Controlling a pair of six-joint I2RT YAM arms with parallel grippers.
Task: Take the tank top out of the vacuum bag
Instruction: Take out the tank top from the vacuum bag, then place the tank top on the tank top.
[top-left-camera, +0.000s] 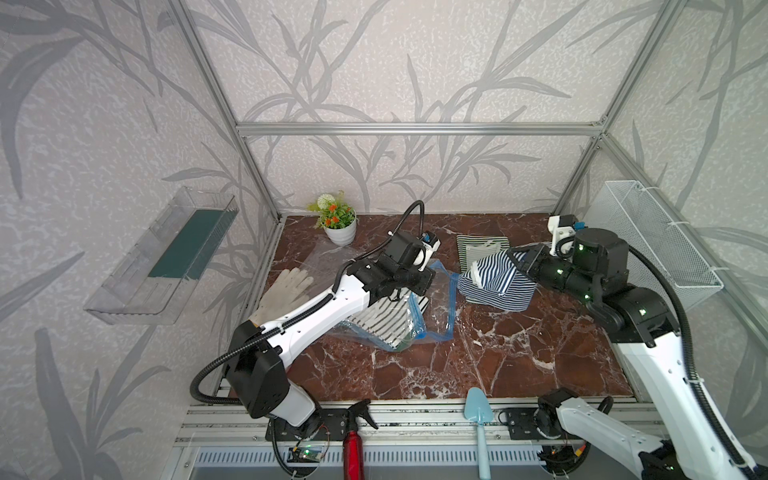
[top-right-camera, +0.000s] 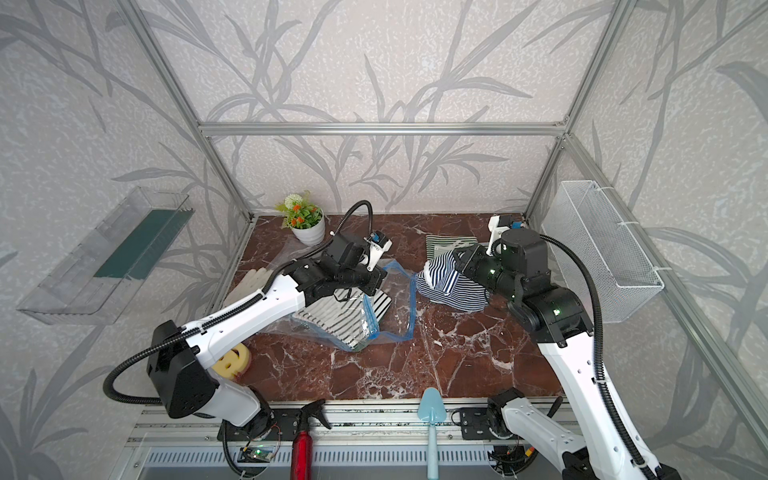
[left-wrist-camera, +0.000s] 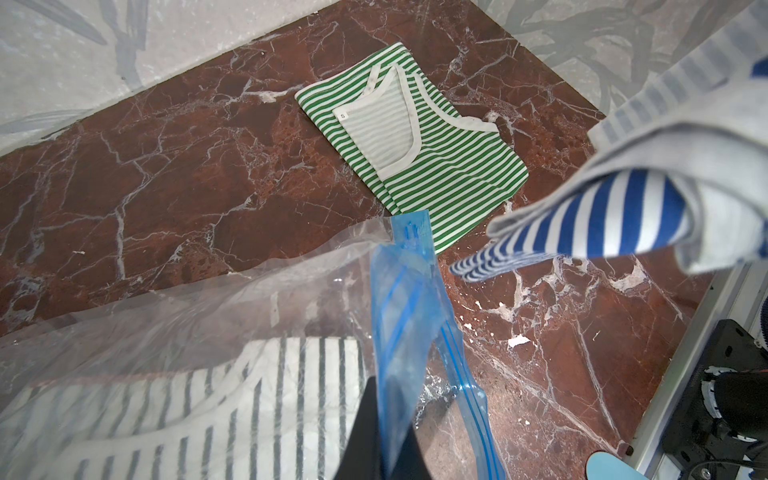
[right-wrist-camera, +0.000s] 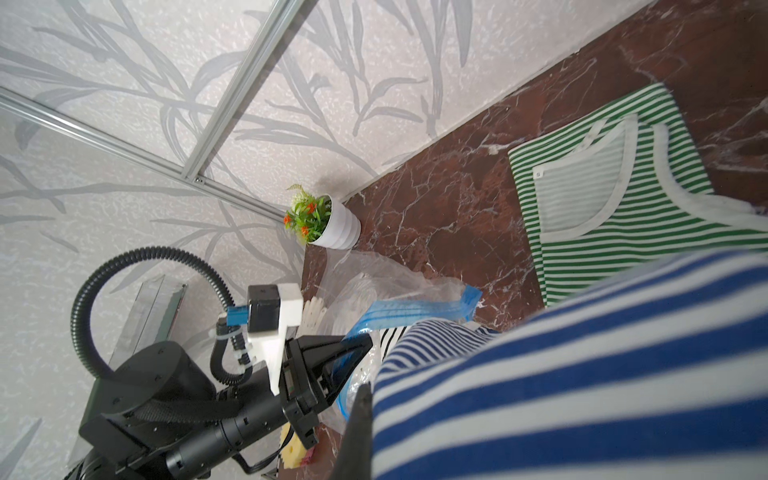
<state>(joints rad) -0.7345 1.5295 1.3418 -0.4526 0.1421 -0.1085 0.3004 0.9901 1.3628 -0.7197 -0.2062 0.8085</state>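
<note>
Bare marble table (top-left-camera: 457, 365) lies open along the front edge, 5 to 7 o'clock. At 10 o'clock the left gripper (top-left-camera: 422, 282) is clamped on the blue zip strip (left-wrist-camera: 399, 299) of the vacuum bag (top-left-camera: 440, 299). At 2 o'clock the right gripper (top-left-camera: 519, 259) pinches the blue-striped tank top (top-left-camera: 494, 278), outside the bag's mouth. A green-striped top (top-left-camera: 478, 245) lies beyond at 1 o'clock.

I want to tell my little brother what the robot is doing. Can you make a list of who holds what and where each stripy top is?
vacuum bag: clear plastic, blue zip mouth open
left gripper: shut on the bag's blue zip edge
right gripper: shut on the blue-striped tank top
blue-striped tank top: bunched up, outside the bag
black-striped top: inside the bag
green-striped top: folded flat on the table, near the back wall
</note>
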